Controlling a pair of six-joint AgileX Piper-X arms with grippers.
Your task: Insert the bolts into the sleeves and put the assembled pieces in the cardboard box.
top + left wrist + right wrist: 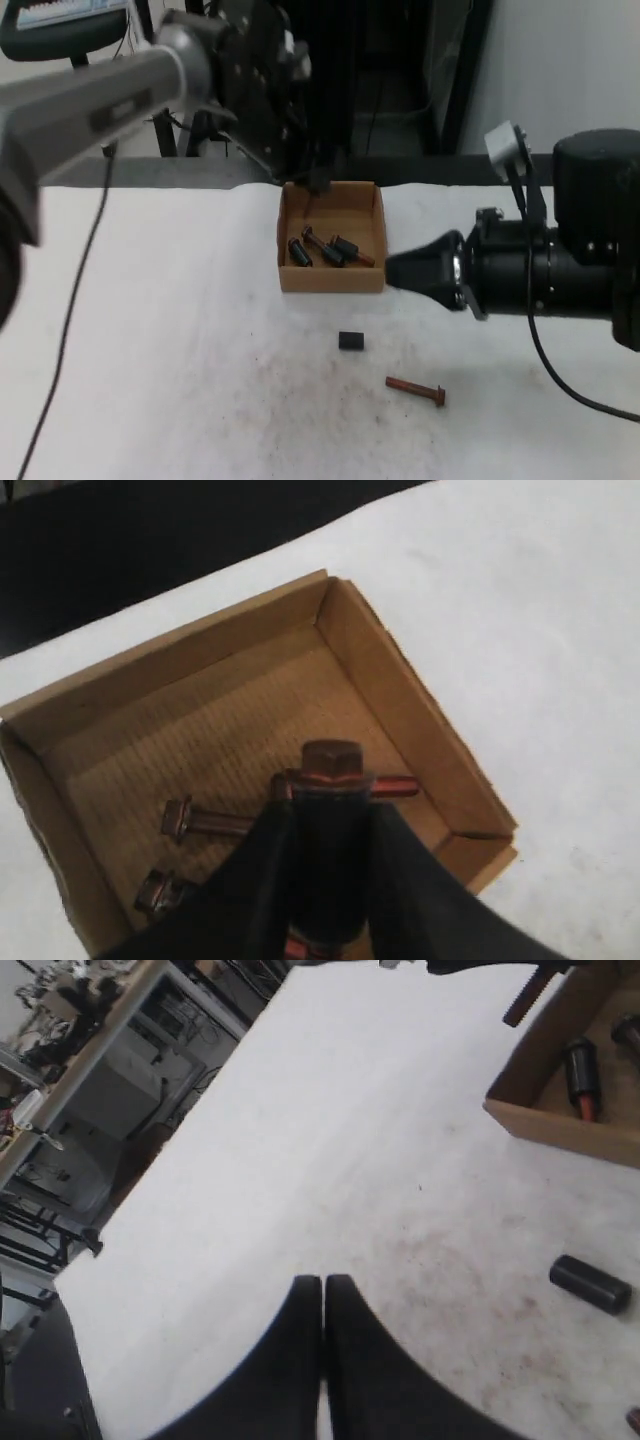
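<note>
White bench (150, 330) spreads below both arms. The left wrist view shows what the high view hides: the left gripper (330, 820) clamped on an assembled piece (330, 768) above the cardboard box (400, 695), its axis along the fingers and the head past their tips. The right gripper (323, 1305) is pinched together and empty, near a loose sleeve (590, 1283). A loose bolt (415, 388) lies crosswise.

Soft, even light from overhead left the white bench (180, 380) bright, with no hard glare. The loose sleeve (351, 341) and loose bolt (415, 389) threw only faint, short shadows. The walls of the cardboard box (330, 277) shaded its floor slightly. The room beyond was dim. The left gripper (330, 825) and right gripper (323, 1290) showed as dark, near-featureless shapes. The assembled piece (330, 770) in the left one caught a small coppery glint.
</note>
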